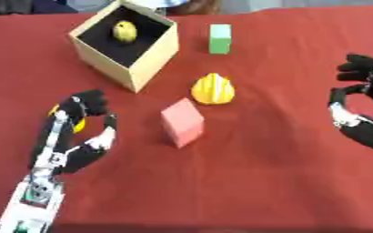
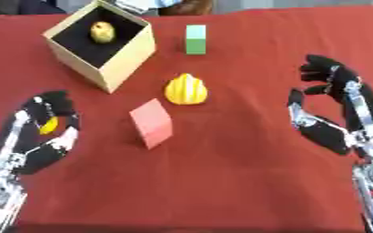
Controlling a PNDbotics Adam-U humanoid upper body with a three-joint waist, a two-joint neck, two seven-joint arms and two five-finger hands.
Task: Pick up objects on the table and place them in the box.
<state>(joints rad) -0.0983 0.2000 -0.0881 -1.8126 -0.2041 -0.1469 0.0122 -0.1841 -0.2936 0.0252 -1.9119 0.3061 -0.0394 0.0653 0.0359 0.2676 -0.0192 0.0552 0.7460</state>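
— Where do we stand with the box [image 1: 146,61]?

— It sits at the far left of the red surface [image 1: 261,173], open side up, with one small yellow fruit [image 1: 124,31] already lying on its dark floor. Well clear of it we have a green block [image 1: 220,38] farther back, a ribbed yellow object [image 1: 213,88] near the middle, and a pink block [image 1: 182,122] just in front of that.

— And our left hand [image 2: 50,120]?

— Low on the left, its fingers open and empty above something small and yellow [image 2: 49,125] on the table; we only see a sliver between fingers and thumb, so we can't name it. We judge it's still to be grasped and carried up to the box, which lies straight ahead on that side.

— The right hand [image 2: 326,98]?

— Off to the right, fingers relaxed and gripping nothing, well apart from every object. We'd guess it waits there so the left arm's path stays free.
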